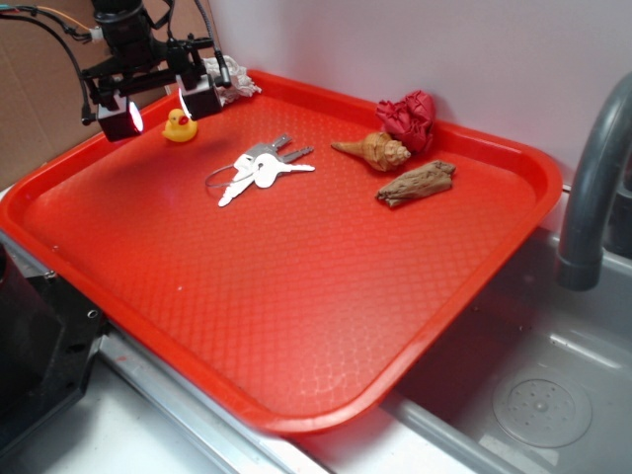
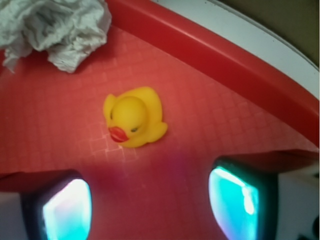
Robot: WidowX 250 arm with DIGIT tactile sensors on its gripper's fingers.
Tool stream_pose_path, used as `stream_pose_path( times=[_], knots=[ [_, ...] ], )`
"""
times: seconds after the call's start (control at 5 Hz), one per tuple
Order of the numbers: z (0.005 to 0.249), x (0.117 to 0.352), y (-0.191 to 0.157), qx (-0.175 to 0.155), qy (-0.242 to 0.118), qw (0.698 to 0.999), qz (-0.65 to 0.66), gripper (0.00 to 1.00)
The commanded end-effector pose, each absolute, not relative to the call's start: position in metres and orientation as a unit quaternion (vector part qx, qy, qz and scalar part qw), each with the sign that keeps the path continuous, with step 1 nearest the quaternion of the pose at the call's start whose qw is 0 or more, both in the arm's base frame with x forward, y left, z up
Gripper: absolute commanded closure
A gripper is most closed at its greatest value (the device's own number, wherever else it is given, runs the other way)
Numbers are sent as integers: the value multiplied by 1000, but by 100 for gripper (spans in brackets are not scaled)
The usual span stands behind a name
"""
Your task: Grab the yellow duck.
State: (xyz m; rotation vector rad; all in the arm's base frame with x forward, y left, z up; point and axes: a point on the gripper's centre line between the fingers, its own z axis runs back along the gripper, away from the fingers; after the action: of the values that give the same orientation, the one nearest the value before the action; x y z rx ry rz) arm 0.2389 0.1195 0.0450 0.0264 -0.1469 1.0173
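The yellow duck [image 1: 180,126] is a tiny glossy rubber duck with a red-orange beak. It sits upright on the red tray [image 1: 296,296] near its far left corner. In the wrist view the duck [image 2: 134,117] lies just ahead of the jaws, beak facing the lower left. My gripper [image 1: 160,107] hovers above the duck, a little to its near left. It is open and empty, with glowing pads [image 2: 67,210] wide apart and bare tray between them.
A key bunch [image 1: 259,169] lies right of the duck. A tan spiral seashell [image 1: 375,150], a red crumpled cloth [image 1: 409,118] and a brown wood piece [image 1: 417,183] lie at the back right. A crumpled white paper [image 2: 55,27] lies behind the duck. A grey faucet [image 1: 592,178] stands over the sink at right.
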Motion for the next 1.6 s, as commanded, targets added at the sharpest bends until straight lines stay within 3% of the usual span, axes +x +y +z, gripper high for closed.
stream_pose_path(
  times=[0.0, 0.4, 0.6, 1.2, 1.4],
  knots=[
    [42, 253, 149, 36, -95, 858, 503, 0],
    [35, 273, 158, 47, -102, 856, 505, 0],
    [30, 275, 161, 58, -102, 854, 508, 100],
    [36, 266, 160, 64, -107, 854, 506, 100],
    [69, 245, 147, 31, -119, 869, 479, 100]
  ],
)
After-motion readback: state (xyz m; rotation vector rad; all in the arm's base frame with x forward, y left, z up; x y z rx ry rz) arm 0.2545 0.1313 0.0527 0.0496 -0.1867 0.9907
